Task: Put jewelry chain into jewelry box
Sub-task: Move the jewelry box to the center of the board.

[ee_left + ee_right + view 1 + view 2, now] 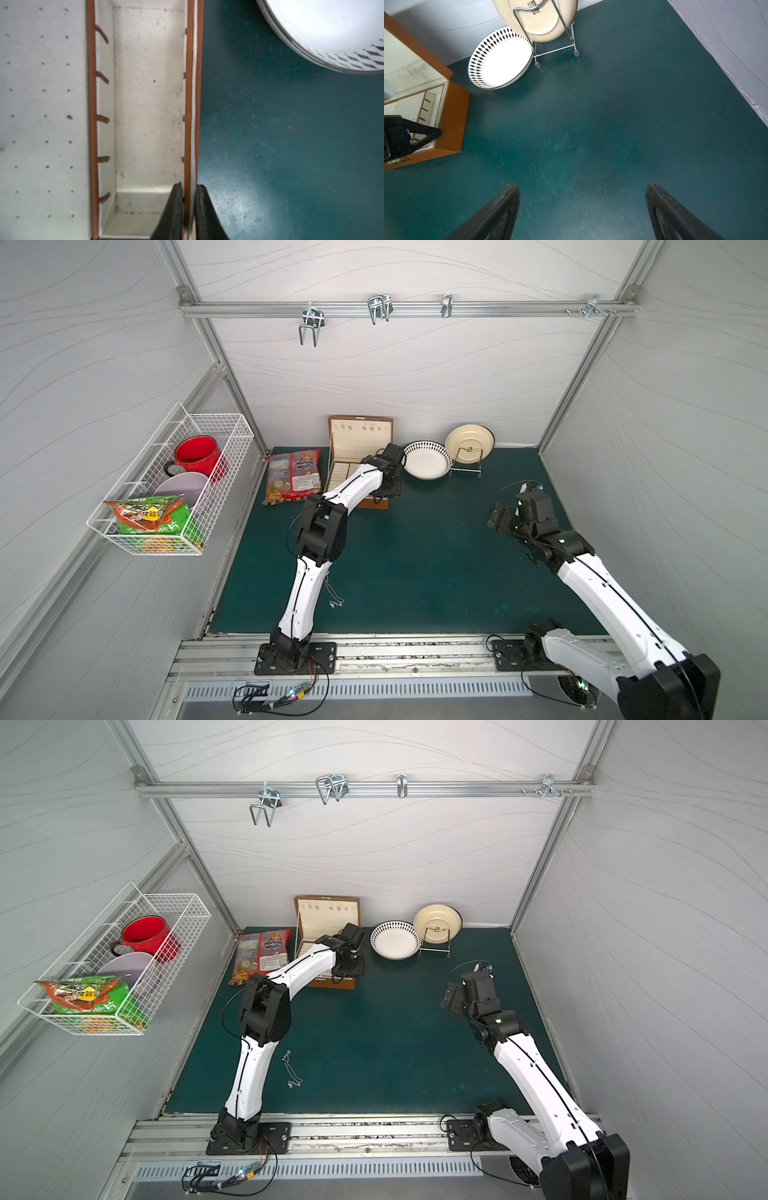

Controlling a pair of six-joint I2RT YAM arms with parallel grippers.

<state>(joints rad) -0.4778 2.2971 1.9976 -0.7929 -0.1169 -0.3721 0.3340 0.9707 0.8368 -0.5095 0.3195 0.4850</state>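
Top views show the jewelry chain (335, 595) (293, 1072) lying near the front edge of the surface (415, 564). Farther back, your right gripper (582, 185) hangs spread wide. At the back edge, your left gripper (189, 185) pinches the side wall of the jewelry box (454, 116), whose lid is up.

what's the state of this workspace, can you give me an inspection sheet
surface: green mat, scuffed.
job's things: jewelry chain lies on the mat beside the left arm, outside the box; jewelry box stands open at the back.
clutter: snack packet left of the box; patterned bowl and cream plate on a wire stand to its right.
grippers: left gripper jaws pinch the box's side wall, one inside, one outside; right gripper jaws open above the mat.
cables: loose wire bundle by the front rail.
surroundings: wire basket holding a red mug on the side wall; hooks on the rear rail.
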